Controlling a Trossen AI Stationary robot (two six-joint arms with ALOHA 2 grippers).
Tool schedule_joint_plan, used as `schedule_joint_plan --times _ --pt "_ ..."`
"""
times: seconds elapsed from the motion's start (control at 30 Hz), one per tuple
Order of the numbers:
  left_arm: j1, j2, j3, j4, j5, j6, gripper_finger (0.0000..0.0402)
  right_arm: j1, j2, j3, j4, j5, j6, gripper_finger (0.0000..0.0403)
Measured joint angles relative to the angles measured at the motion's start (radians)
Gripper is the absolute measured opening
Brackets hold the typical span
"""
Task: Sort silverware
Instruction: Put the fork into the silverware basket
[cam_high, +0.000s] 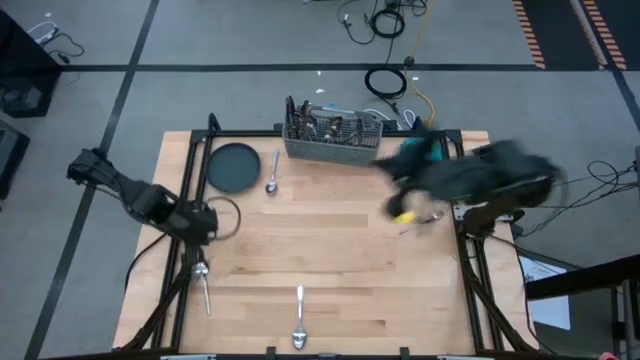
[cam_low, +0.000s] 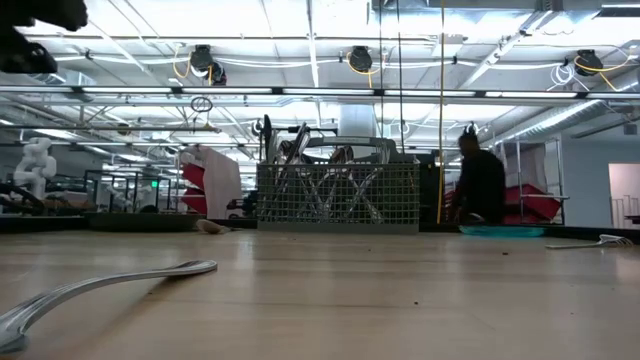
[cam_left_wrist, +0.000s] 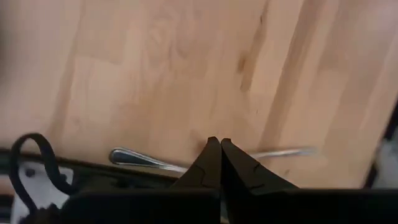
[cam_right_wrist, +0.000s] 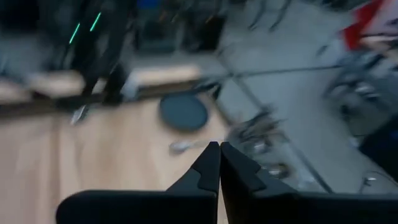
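The silverware lies scattered on the wooden table: a spoon (cam_high: 272, 181) beside the dark plate (cam_high: 233, 166), another spoon (cam_high: 299, 320) at the near edge, one piece (cam_high: 203, 285) at the left edge and a fork (cam_high: 420, 222) on the right. More pieces stand in the wire-mesh caddy (cam_high: 333, 138) at the far edge. My left gripper (cam_left_wrist: 219, 144) is shut and points down above the left-edge piece (cam_left_wrist: 149, 160), with nothing between its fingers. My right gripper (cam_right_wrist: 219, 147) is shut and empty, raised over the table's right side on its blurred arm (cam_high: 470, 175).
A black frame rail (cam_high: 190, 165) runs along the table's left edge under my left arm, with another on the right (cam_high: 470, 250). Cables (cam_high: 385, 82) lie on the floor behind the caddy. A person (cam_low: 482, 185) stands in the room beyond the table.
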Motion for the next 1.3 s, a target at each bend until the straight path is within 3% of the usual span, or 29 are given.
schedule_joint_plan --times 0.1,0.17,0.57,0.93,1.3 --pt "-0.062 0.079 -0.007 0.036 -0.002 0.046 0.0002 0.062 -0.068 0.002 -0.044 0.134 0.06 0.0" --pt "-0.115 0.125 -0.01 0.081 -0.003 0.054 0.0002 0.092 -0.085 -0.001 -0.064 0.169 0.089 0.0" --pt "-0.403 0.285 -0.143 0.13 0.024 -0.062 0.0001 0.153 -0.076 -0.006 -0.062 0.194 0.099 0.0" --pt "-0.47 0.367 -0.275 0.243 0.158 -0.105 0.0 0.165 -0.077 -0.004 -0.032 0.188 0.099 0.0" --pt "-0.423 0.385 -0.297 0.295 0.206 -0.039 0.0 0.199 -0.081 -0.003 0.027 0.194 0.041 0.0"
